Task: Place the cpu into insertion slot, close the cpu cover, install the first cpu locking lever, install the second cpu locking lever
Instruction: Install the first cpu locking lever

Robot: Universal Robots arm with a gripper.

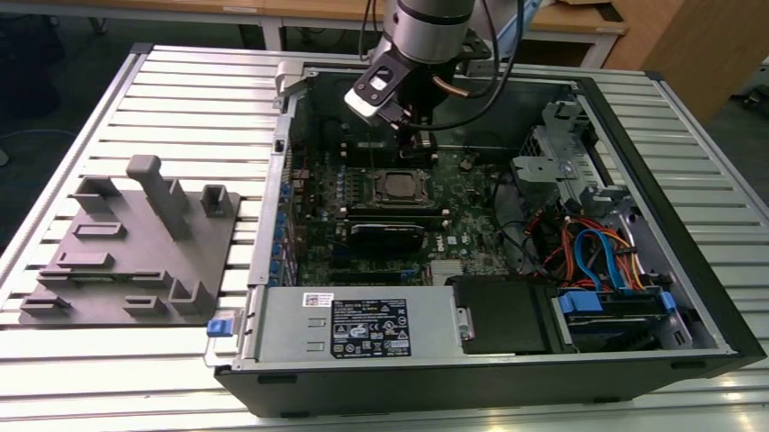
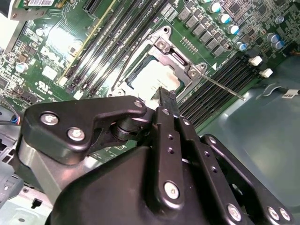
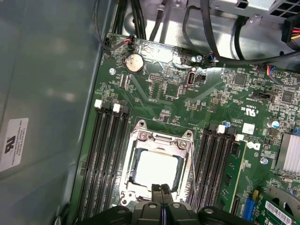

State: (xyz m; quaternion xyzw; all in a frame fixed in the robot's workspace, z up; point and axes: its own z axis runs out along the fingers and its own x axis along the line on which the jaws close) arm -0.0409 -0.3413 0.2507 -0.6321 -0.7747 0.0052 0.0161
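Note:
The cpu (image 3: 157,169) shows its pale silver face inside the insertion slot (image 1: 395,186) on the green motherboard. The cpu cover (image 3: 161,139), a silver frame with a square window, lies flat over the chip; both also appear in the second wrist view as cpu (image 2: 152,77) and cover (image 2: 176,56). One thin locking lever (image 2: 225,89) juts out over the memory slots, and another wire lever (image 2: 123,65) runs along the opposite side. My gripper (image 3: 162,190) hovers just above one edge of the socket, fingers shut together and holding nothing. From outside, the gripper (image 1: 411,137) hangs over the board behind the socket.
Black memory slots (image 3: 105,154) flank the socket on both sides. The open computer case (image 1: 673,270) holds a power supply (image 1: 360,328), drive cage and coloured cables (image 1: 595,252). A grey fixture tray (image 1: 126,247) lies on the slatted table at the exterior view's left.

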